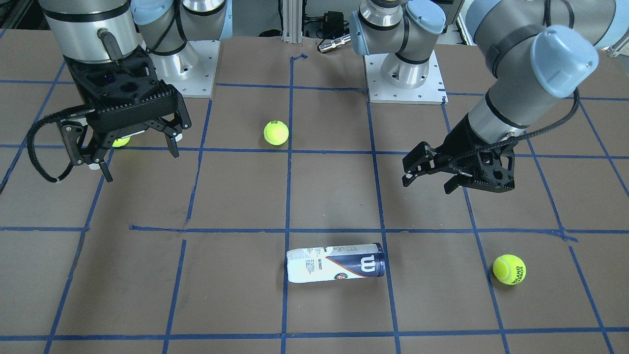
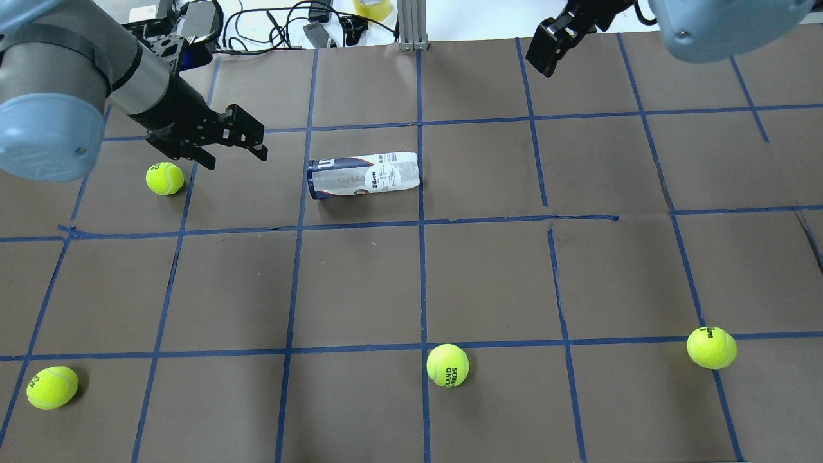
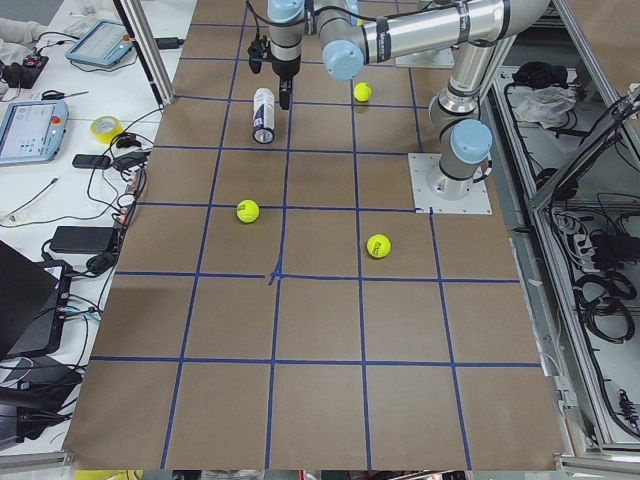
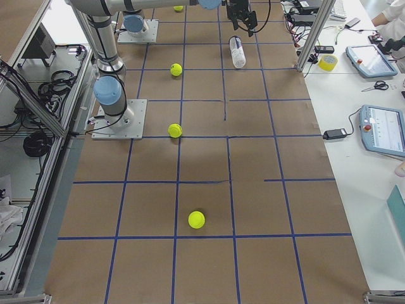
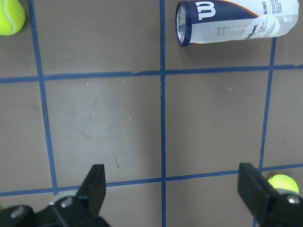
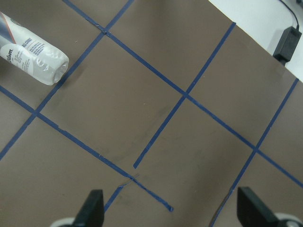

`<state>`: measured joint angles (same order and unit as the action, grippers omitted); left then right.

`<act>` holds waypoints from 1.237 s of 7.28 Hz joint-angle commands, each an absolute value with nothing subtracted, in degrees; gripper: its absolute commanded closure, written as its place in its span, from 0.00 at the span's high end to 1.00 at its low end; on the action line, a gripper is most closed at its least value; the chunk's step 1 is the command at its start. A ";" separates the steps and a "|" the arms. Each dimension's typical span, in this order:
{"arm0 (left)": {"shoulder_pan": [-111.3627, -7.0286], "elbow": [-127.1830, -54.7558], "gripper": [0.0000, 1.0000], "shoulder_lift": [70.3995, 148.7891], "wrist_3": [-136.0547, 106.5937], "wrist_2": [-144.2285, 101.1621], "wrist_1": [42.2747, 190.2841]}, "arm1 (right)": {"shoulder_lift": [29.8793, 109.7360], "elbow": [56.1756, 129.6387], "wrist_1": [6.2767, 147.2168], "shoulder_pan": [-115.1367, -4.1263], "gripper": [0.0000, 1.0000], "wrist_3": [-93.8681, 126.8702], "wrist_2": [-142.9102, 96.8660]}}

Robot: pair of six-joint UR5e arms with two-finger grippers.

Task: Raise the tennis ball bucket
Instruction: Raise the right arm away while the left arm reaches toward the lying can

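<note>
The tennis ball bucket (image 2: 363, 175) is a clear tube with a white and navy "W" label and a dark blue rim. It lies on its side on the brown table, as the front view (image 1: 335, 264) also shows. My left gripper (image 2: 235, 153) is open and empty and hovers to the left of the tube's blue-rimmed end, apart from it. In the left wrist view the tube (image 5: 236, 21) lies at the top, ahead of the spread fingers (image 5: 97, 184). My right gripper (image 1: 141, 164) is open and empty, far from the tube. In the right wrist view the tube's end (image 6: 33, 52) shows at the upper left.
Loose yellow-green tennis balls lie on the table: one (image 2: 164, 178) just below my left gripper, others at the near left (image 2: 52, 387), near middle (image 2: 447, 365) and near right (image 2: 711, 347). Blue tape lines grid the table. Cables and a tape roll (image 2: 371, 8) lie beyond the far edge.
</note>
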<state>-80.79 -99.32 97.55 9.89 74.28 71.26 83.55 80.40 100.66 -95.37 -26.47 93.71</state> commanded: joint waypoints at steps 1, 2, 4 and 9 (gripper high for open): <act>-80.16 -99.84 1.00 104.38 9.49 68.76 63.22 | 86.04 82.16 93.18 -95.54 1.00 -9.73 93.52; -79.81 -99.93 1.00 107.37 10.10 64.12 60.32 | 86.22 84.96 93.77 -95.54 1.00 -6.62 93.43; -79.80 -99.84 1.00 112.65 10.02 61.53 57.33 | 87.62 86.22 94.48 -95.19 1.00 5.99 93.43; -79.80 -99.93 1.00 119.26 9.14 52.49 56.43 | 87.89 84.73 95.63 -93.17 1.00 8.79 93.43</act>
